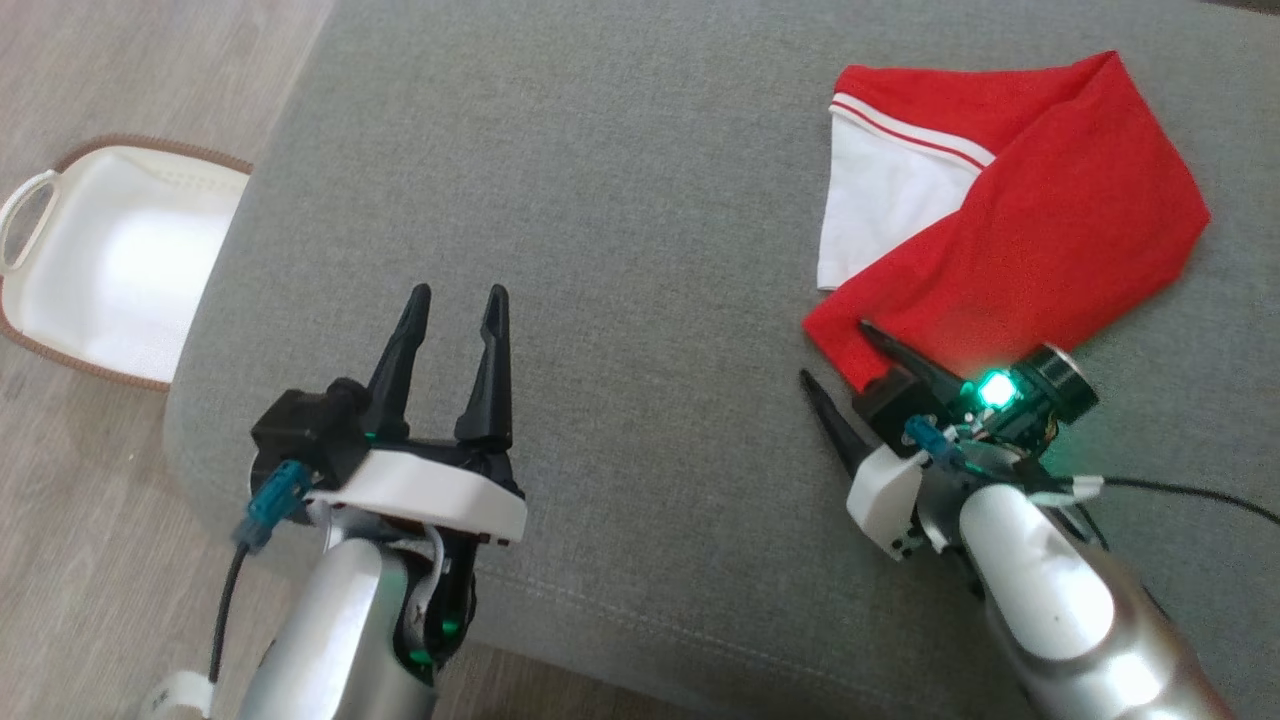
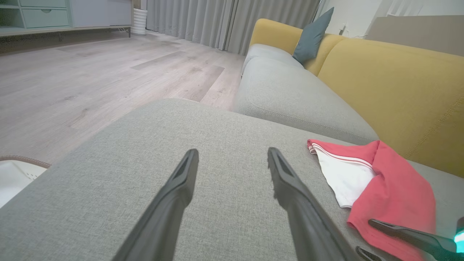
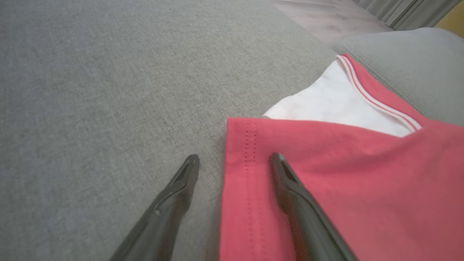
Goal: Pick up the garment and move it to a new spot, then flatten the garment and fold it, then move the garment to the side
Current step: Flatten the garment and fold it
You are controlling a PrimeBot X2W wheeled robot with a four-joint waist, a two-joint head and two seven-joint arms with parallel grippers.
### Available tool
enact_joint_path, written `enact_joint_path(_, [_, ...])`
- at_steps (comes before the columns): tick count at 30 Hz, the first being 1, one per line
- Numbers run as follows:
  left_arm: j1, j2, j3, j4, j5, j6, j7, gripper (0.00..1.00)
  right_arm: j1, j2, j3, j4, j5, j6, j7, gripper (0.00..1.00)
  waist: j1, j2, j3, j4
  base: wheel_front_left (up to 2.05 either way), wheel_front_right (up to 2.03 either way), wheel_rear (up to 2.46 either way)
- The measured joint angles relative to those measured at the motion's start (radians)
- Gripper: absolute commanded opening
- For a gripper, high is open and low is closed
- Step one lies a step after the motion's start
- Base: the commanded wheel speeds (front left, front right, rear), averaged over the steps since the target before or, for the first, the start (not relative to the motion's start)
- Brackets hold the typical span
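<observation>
Head view: a white basket (image 1: 110, 260) stands on the floor at the far left, beside the grey cushion (image 1: 640, 200) that serves as the work surface. The garment (image 1: 1060, 230) lies on the right-hand part of that cushion as a compact, layered packet. A red panel is folded diagonally over a white sleeve with its striped trim, and no number or lettering is exposed. From this arrangement, the pick-up, flattening and folding do not yet appear complete. The packet already sits well to one side, but the right gripper has still to grasp its near edge. Whether it lies at its final spot cannot be told. The left gripper (image 1: 458, 295) is at the lower left, well apart from the garment. Its two fingers are spread and point up the frame over bare cushion, and they carry nothing. Its wrist view confirms the gap between the fingers and shows grey fabric beyond them. The right gripper (image 1: 835, 350) is at the near corner of the garment, angled toward the upper left, with its jaws parted and nothing clamped. In the right wrist view it straddles the stitched hem (image 3: 250, 152), with one finger over the red cloth and the other over the cushion just beside the edge. Whether the fingertips touch the fabric cannot be told.
</observation>
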Motion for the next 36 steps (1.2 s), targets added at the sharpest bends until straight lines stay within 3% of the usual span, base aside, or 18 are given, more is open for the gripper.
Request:
enact_joint_path(3, [-0.007,-0.002,-0.013,-0.001,-0.01,0.009,0.0,1.0,-0.028,0.0,0.0,0.016,-0.008,0.0,0.0,1.0,0.0,0.0,0.01,0.01,0.0,0.0,0.0])
enact_joint_path(4, [-0.007,-0.002,-0.014,-0.002,-0.01,0.009,0.0,1.0,-0.036,0.0,-0.003,0.021,-0.013,0.0,0.0,0.72,0.0,0.0,0.012,0.012,0.0,0.0,0.0])
enact_joint_path(5, [-0.007,-0.002,-0.015,-0.002,-0.01,0.01,0.0,1.0,-0.04,0.001,-0.012,0.024,-0.016,0.0,-0.001,0.0,0.0,0.0,0.013,0.013,0.0,0.0,0.0])
enact_joint_path(16, [-0.007,-0.003,-0.019,-0.001,-0.015,0.018,0.0,1.0,-0.069,0.052,-0.021,-0.008,0.045,0.0,-0.11,0.0,0.0,0.0,-0.023,-0.007,0.0,0.0,0.0])
enact_joint_path(21, [-0.004,-0.003,-0.018,0.0,-0.013,0.018,0.0,1.0,-0.191,0.064,0.066,-0.076,0.16,0.0,-0.16,0.0,0.0,0.0,-0.058,-0.026,0.0,0.0,0.0])
enact_joint_path(27, [0.01,-0.003,-0.014,0.004,-0.009,0.018,0.0,1.0,-0.381,0.065,0.15,-0.213,0.398,0.0,-0.209,0.0,0.0,0.0,-0.1,-0.055,0.0,0.0,0.0])
enact_joint_path(31, [0.032,-0.002,-0.009,0.004,-0.005,0.017,0.0,1.0,-0.466,0.067,0.093,-0.28,0.526,0.0,-0.232,0.0,-0.0001,0.0,-0.119,-0.077,0.0,0.0,0.0])
enact_joint_path(36, [0.04,-0.002,0.001,0.002,0.004,0.017,0.0,1.0,-0.505,0.067,-0.039,-0.265,0.541,0.0,-0.239,0.0,-0.0001,0.0,-0.125,-0.102,0.0,0.0,0.0])
